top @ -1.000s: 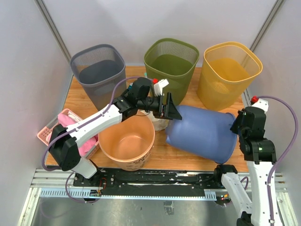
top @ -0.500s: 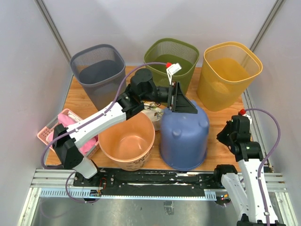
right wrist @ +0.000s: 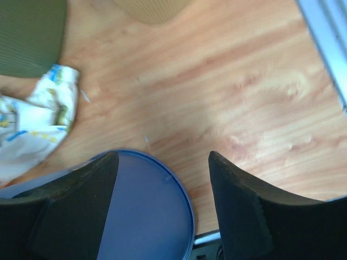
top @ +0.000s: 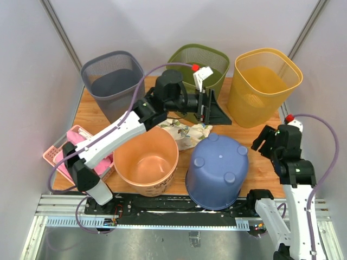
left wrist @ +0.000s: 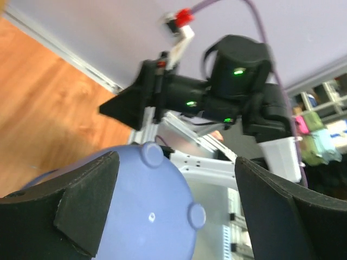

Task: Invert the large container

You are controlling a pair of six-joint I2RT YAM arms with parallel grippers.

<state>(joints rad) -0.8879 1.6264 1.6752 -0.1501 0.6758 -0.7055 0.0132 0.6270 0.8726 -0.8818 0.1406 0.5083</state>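
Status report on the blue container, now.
Left gripper open, empty. Right gripper open, empty, clear of it. Blue container base-up on the table. Orange bucket and cloth close by, nothing on top.

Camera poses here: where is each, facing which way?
Top external: above and behind the bases, looking down on the table; left arm and right arm show.
Left wrist: on the left arm, looking past the open left hand at the blue container and the right arm.
Right wrist: looking down past the open right hand at table and cloth.
Shared: blue container in all three.
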